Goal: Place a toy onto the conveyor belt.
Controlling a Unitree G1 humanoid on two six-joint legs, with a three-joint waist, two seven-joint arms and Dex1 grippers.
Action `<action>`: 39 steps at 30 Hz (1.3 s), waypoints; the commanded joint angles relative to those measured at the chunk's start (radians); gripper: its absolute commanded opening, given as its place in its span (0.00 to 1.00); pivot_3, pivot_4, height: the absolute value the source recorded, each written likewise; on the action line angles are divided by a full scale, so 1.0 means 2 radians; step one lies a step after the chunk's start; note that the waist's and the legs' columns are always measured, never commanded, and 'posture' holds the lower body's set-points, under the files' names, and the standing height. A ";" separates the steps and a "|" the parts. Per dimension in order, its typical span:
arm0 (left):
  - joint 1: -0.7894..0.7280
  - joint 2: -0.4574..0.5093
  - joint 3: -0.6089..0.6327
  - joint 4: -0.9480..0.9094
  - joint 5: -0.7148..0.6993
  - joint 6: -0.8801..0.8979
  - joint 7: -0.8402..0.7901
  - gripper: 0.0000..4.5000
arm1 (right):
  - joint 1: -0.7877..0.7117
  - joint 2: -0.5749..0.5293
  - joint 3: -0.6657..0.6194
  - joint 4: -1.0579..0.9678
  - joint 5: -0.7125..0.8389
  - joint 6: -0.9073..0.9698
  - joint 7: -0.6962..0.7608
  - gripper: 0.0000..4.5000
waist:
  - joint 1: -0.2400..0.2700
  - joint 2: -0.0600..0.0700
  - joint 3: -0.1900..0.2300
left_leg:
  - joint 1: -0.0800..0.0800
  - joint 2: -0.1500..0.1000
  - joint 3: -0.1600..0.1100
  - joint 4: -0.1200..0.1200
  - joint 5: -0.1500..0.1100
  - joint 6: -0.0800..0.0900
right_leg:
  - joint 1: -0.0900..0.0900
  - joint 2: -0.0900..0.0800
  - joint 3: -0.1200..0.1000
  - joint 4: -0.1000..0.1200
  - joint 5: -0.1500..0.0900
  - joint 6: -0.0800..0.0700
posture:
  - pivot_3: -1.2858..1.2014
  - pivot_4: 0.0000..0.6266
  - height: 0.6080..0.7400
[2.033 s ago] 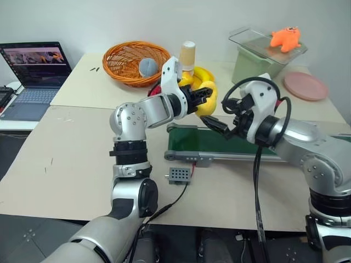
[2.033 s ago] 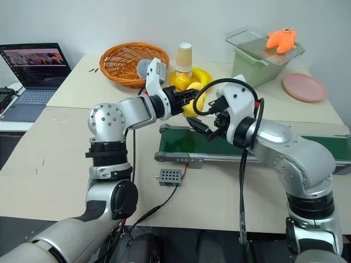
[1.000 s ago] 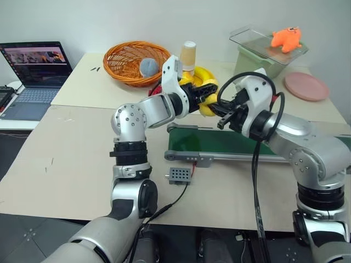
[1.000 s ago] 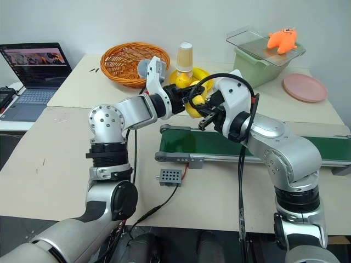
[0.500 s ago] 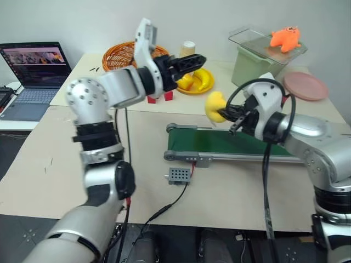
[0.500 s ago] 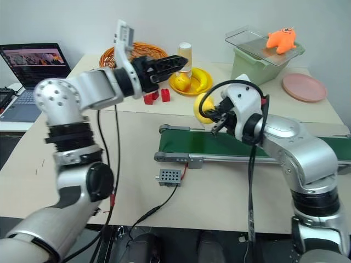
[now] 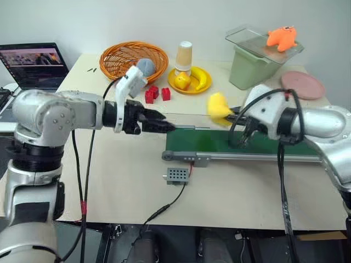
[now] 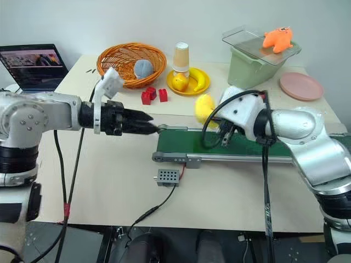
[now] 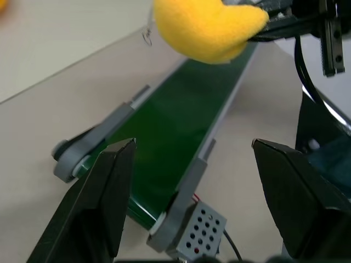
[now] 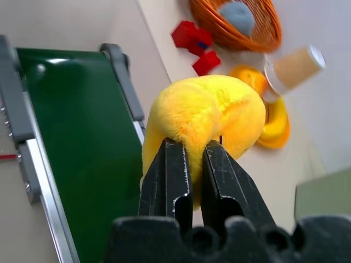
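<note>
The right gripper (image 10: 189, 159) is clamping a yellow plush toy (image 7: 219, 105) between nearly closed fingers and holding it in the air above the far rail of the conveyor belt (image 7: 219, 143), near the belt's left end. The toy is not touching the belt. The left gripper (image 7: 159, 125) is pointing right toward the belt's left end, level with the table and apart from the toy; in the left wrist view its two black fingers (image 9: 104, 203) are standing wide apart and holding nothing.

The conveyor belt is lying left to right across the near part of the table (image 7: 109, 175), its dark green surface bare. A small grey perforated control box (image 7: 177, 176) is sitting just near of the belt's left end, with a cable running toward the table's near edge.

At the far side, an orange wicker basket (image 7: 123, 57) is holding a grey-blue ball (image 7: 145, 67). Red blocks (image 7: 155, 93) are lying to the right of it, beside a yellow plate (image 7: 190, 82) and a paper cup (image 7: 185, 55). A green bin (image 7: 252, 66) is carrying an orange toy (image 7: 282, 36) on its clear lid, and a pink plate (image 7: 303, 84) is lying to its right. A laptop (image 7: 35, 63) is standing open at far left.
</note>
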 commanded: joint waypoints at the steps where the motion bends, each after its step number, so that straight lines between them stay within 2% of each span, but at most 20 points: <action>1: -0.006 0.024 -0.017 -0.005 0.039 -0.052 -0.052 0.80 | -0.015 -0.002 0.024 -0.007 -0.060 -0.072 0.018 0.00 | 0.000 0.000 0.000 | 0.000 0.000 0.000 0.000 0.000 0.000 | 0.000 0.000 0.000 0.000 0.000 0.000 | 0.52 0.24 1.00; 10: -0.020 0.027 -0.021 0.019 0.089 -0.079 -0.089 0.80 | 0.032 0.009 0.066 0.048 -0.181 -0.207 0.023 0.00 | 0.003 0.000 0.000 | -0.001 0.000 0.001 0.001 0.000 0.001 | 0.000 0.000 0.000 0.000 -0.001 0.000 | 0.52 0.24 1.00; 19: -0.025 0.013 -0.015 0.022 0.104 -0.078 -0.090 0.80 | 0.053 0.045 0.055 0.070 -0.203 -0.232 0.034 0.00 | 0.002 0.000 0.000 | 0.000 0.000 0.001 0.001 0.000 0.000 | 0.000 0.000 0.000 0.000 -0.001 0.000 | 0.52 0.24 1.00; 21: -0.026 0.011 -0.015 0.023 0.108 -0.080 -0.091 0.81 | 0.055 0.047 0.047 0.065 -0.195 -0.223 0.043 0.19 | 0.002 0.000 0.000 | 0.000 0.000 0.001 0.001 0.000 0.000 | 0.000 0.000 0.000 0.000 -0.001 0.000 | 0.52 0.24 1.00; 22: -0.027 0.010 -0.016 0.025 0.110 -0.081 -0.091 0.81 | 0.057 0.047 0.043 0.062 -0.189 -0.218 0.050 0.24 | 0.002 0.000 0.000 | 0.000 0.000 0.001 0.001 0.000 0.000 | 0.000 0.000 0.000 0.001 -0.001 0.000 | 0.52 0.24 1.00; 27: -0.031 0.004 -0.019 0.036 0.122 -0.089 -0.095 0.81 | 0.055 0.044 0.014 0.044 -0.155 -0.183 0.082 0.63 | 0.002 0.000 0.000 | 0.000 0.000 0.001 0.001 0.000 0.000 | 0.000 0.000 0.000 0.001 -0.001 0.000 | 0.52 0.24 1.00; 32: -0.034 -0.004 -0.022 0.046 0.134 -0.096 -0.101 0.81 | 0.037 0.031 -0.033 -0.004 -0.073 -0.084 0.132 0.99 | 0.004 0.000 0.000 | 0.000 0.000 0.001 0.001 0.000 0.000 | 0.000 0.000 0.000 0.001 -0.001 0.000 | 0.52 0.24 1.00; 36: -0.036 -0.009 -0.023 0.053 0.143 -0.102 -0.106 0.81 | 0.000 0.018 -0.082 -0.054 0.033 0.058 0.157 0.99 | 0.007 0.000 0.000 | 0.000 0.000 0.000 0.001 0.000 0.001 | 0.000 0.000 0.000 0.001 -0.001 0.000 | 0.52 0.24 1.00; 39: -0.040 -0.013 -0.020 0.060 0.148 -0.104 -0.110 0.81 | -0.043 0.012 -0.125 -0.053 0.105 0.152 0.155 0.99 | 0.008 0.000 0.000 | 0.000 0.000 0.000 0.001 0.000 0.001 | 0.000 0.000 0.000 0.001 -0.001 0.000 | 0.52 0.24 1.00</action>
